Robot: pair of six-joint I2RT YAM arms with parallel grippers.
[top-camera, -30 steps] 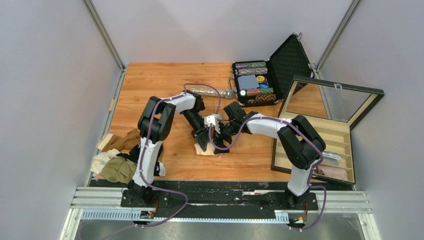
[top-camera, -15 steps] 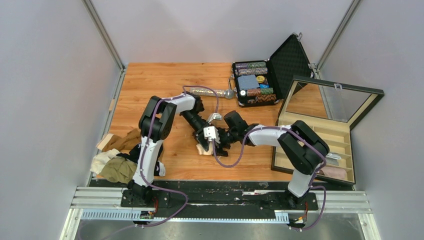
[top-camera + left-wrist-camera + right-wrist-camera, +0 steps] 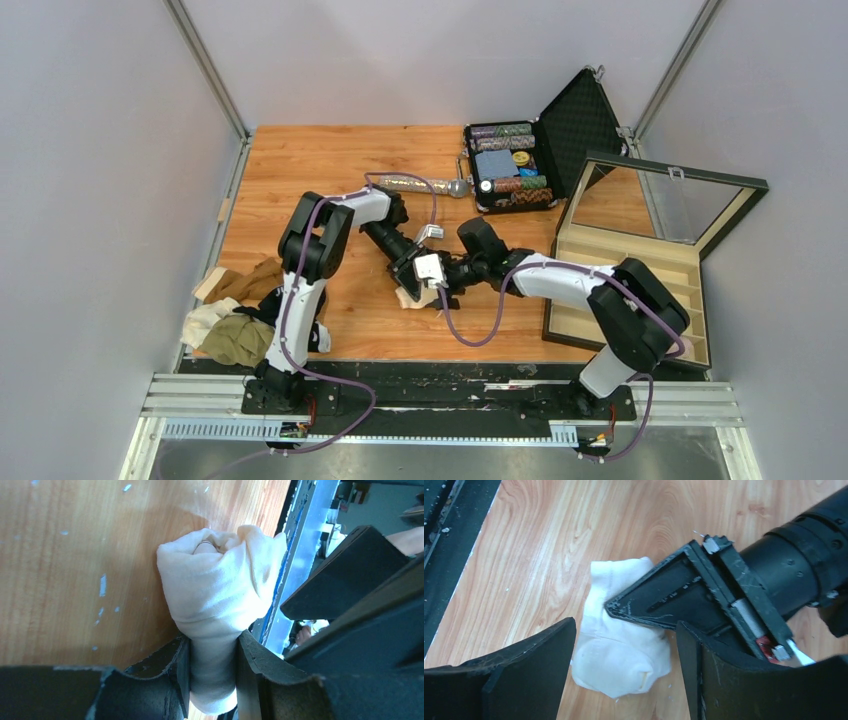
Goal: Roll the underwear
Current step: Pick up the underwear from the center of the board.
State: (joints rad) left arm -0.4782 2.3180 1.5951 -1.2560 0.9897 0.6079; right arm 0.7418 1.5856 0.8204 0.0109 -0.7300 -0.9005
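A cream-beige underwear (image 3: 410,297), bunched into a roll, lies on the wooden table mid-front. It shows in the left wrist view (image 3: 220,590) and the right wrist view (image 3: 616,650). My left gripper (image 3: 412,280) is shut on one end of it, both pads pressing the cloth (image 3: 212,670). My right gripper (image 3: 440,285) is open and hovers just above and beside the roll, its fingers (image 3: 524,675) straddling it without touching. More underwear (image 3: 235,320), brown, cream and olive-green, is piled at the table's front left corner.
A glittery silver microphone (image 3: 420,184) lies behind the arms. An open black case (image 3: 515,165) of patterned rolls stands at the back right. An open wooden compartment box (image 3: 630,290) with a glass lid sits at the right edge.
My right gripper has risen a little, over the roll, beside the left gripper. The left gripper has kept its hold on the cream-beige underwear and shifted slightly.
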